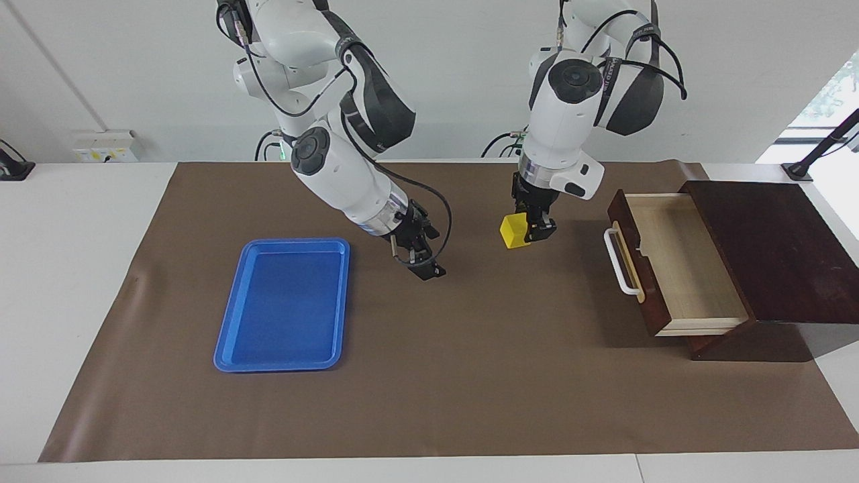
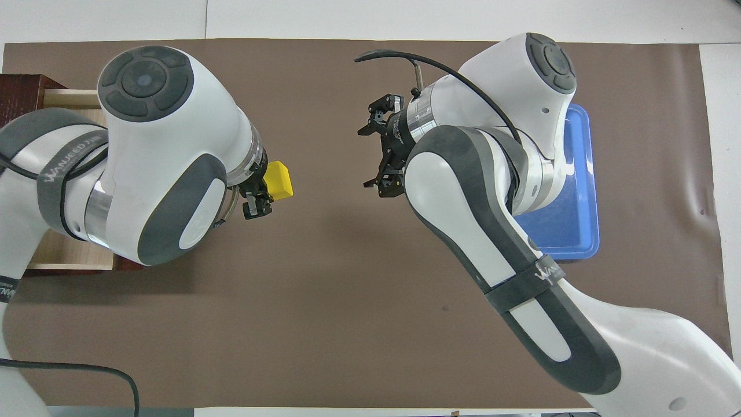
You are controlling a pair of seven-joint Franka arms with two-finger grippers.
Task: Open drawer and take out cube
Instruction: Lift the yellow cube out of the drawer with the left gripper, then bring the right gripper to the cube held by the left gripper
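Drawer (image 1: 678, 261) pulled partly out of its box, pale interior empty. Cube (image 1: 515, 231) out — clamped in left gripper (image 1: 530, 231) jaws, in the air over bare mat, at drawer's 9 o'clock in facing view. Right gripper (image 1: 417, 258) jaws spread wide, empty, over mat betw. cube and blue tray (image 1: 282, 305), apparently ready for a handover. Judgement: keep grip firm and cube level while carrying; release only once right jaws close squarely. Arm band lettering partly legible, approx. "WANJEED" — uncertain.
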